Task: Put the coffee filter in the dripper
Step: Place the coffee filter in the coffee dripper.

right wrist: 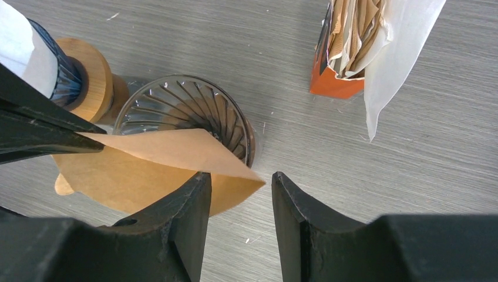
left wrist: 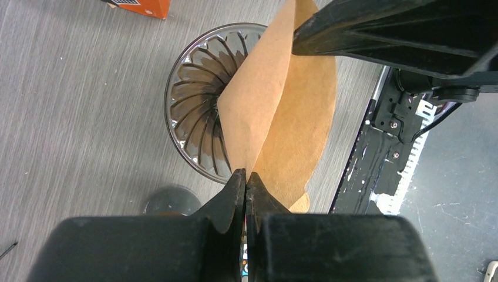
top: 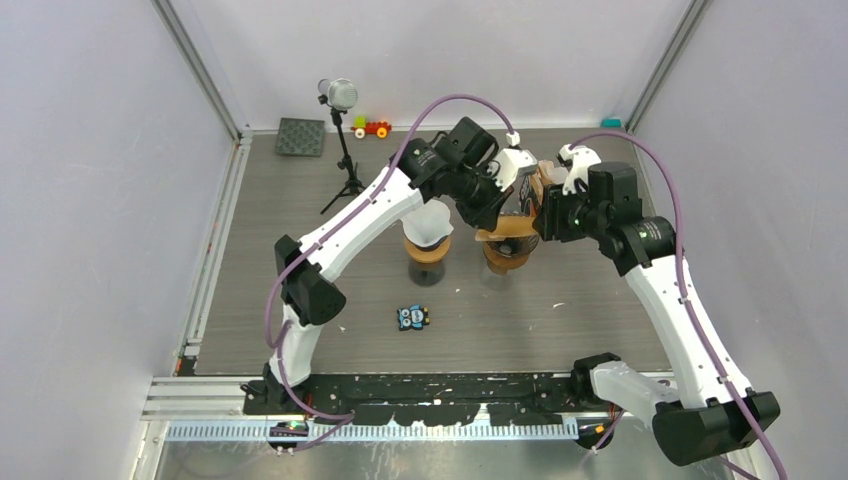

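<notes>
The brown paper coffee filter (left wrist: 282, 117) hangs partly unfolded over the glass ribbed dripper (left wrist: 191, 111), its lower edge pinched in my left gripper (left wrist: 246, 176), which is shut on it. In the right wrist view the filter (right wrist: 152, 158) spreads across the near rim of the dripper (right wrist: 182, 103). My right gripper (right wrist: 239, 179) stands open just beside it. One filter corner lies over the tip of its left finger and pokes into the gap, ungripped. From above, both grippers meet over the filter (top: 510, 228) at the table's middle.
A second dripper with a white filter (top: 428, 235) stands on a wooden base to the left. An orange box of filters (right wrist: 340, 76) stands behind. A microphone stand (top: 340, 95), small toy (top: 372, 127), dark mat (top: 301, 136) and owl figure (top: 412, 318) lie around.
</notes>
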